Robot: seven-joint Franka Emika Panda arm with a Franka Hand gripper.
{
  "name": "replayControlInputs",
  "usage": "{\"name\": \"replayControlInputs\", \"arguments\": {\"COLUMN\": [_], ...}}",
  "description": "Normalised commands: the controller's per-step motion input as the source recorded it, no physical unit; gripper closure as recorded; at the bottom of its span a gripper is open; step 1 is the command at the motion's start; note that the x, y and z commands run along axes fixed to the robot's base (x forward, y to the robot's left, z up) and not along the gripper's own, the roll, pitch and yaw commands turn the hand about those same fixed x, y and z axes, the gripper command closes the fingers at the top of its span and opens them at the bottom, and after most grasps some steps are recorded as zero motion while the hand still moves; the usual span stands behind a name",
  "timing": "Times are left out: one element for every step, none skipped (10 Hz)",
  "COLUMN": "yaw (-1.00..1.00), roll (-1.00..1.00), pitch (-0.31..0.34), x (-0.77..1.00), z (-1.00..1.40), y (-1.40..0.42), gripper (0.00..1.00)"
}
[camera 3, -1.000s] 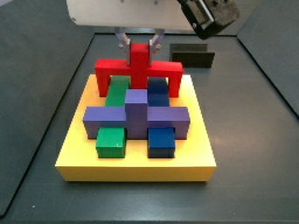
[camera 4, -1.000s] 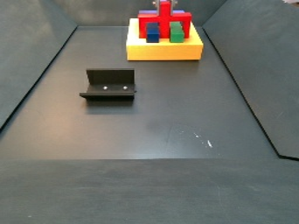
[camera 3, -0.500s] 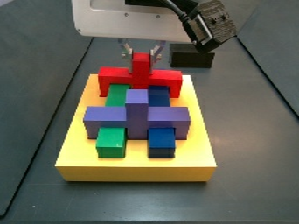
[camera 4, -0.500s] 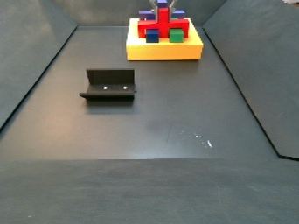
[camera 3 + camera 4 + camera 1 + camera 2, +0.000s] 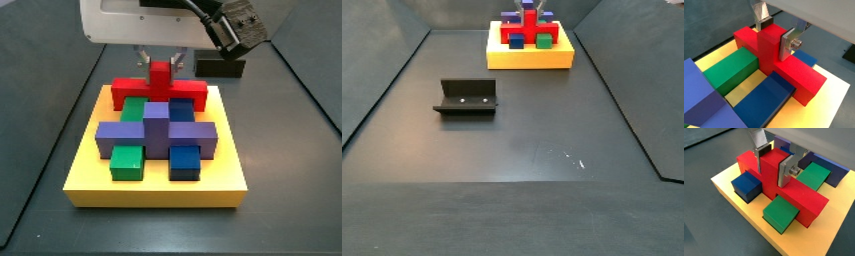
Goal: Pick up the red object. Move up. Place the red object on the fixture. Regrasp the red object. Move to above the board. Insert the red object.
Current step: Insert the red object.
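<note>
- The gripper point(image 5: 777, 34) sits near the top of both wrist views, its silver fingers closed on the upright middle prong of the bright red plastic E-shaped block point(image 5: 784, 190), so the bar goes down level.
- That block rests low on the thick yellow slotted board point(image 5: 158, 188), upper centre in a side view, across the green and blue bars: insertion looks nearly complete.
</note>
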Motion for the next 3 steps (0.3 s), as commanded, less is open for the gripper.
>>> {"name": "replayControlInputs", "arguments": {"yaw": [0.00, 0.00, 0.00], "roll": [-0.13, -0.13, 0.00], "pitch": [-0.300, -0.291, 0.000], "x": [-0.17, -0.17, 0.00], "z": [-0.57, -0.57, 0.00], "y": [0.00, 0.00, 0.00], "gripper": [1.00, 1.00, 1.00]}}
